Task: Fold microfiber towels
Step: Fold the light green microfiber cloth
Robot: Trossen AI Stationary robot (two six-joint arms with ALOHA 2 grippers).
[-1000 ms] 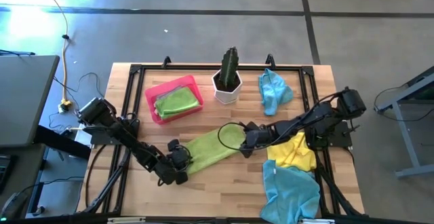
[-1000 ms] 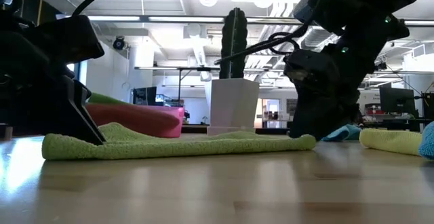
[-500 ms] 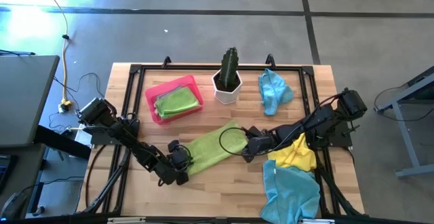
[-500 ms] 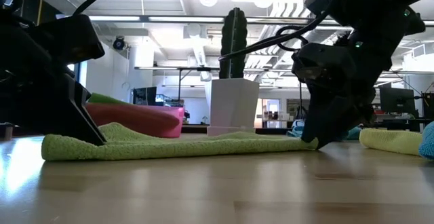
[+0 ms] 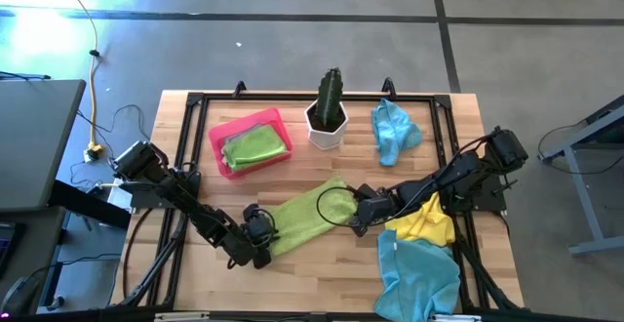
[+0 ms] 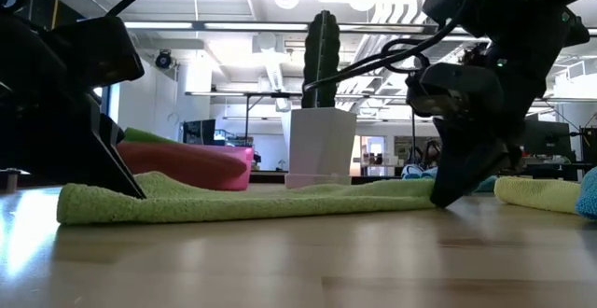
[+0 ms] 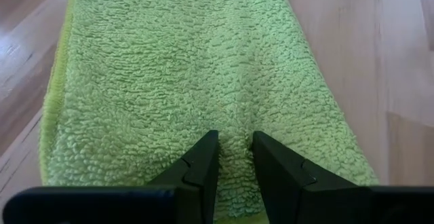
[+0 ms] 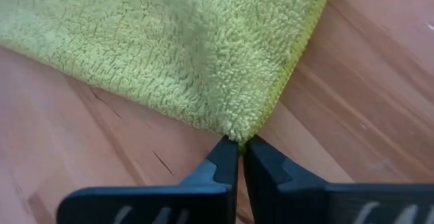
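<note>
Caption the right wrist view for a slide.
Right gripper shut on a corner of the lime green towel lying on the wooden table.

left arm stretched low across the table's front-left, left gripper point(image 5: 261, 249) pinching the near end of the lime green towel point(image 5: 302, 215), right arm reaching in from the right, right gripper point(image 8: 240, 151) clamped tight on the towel's opposite corner
</note>
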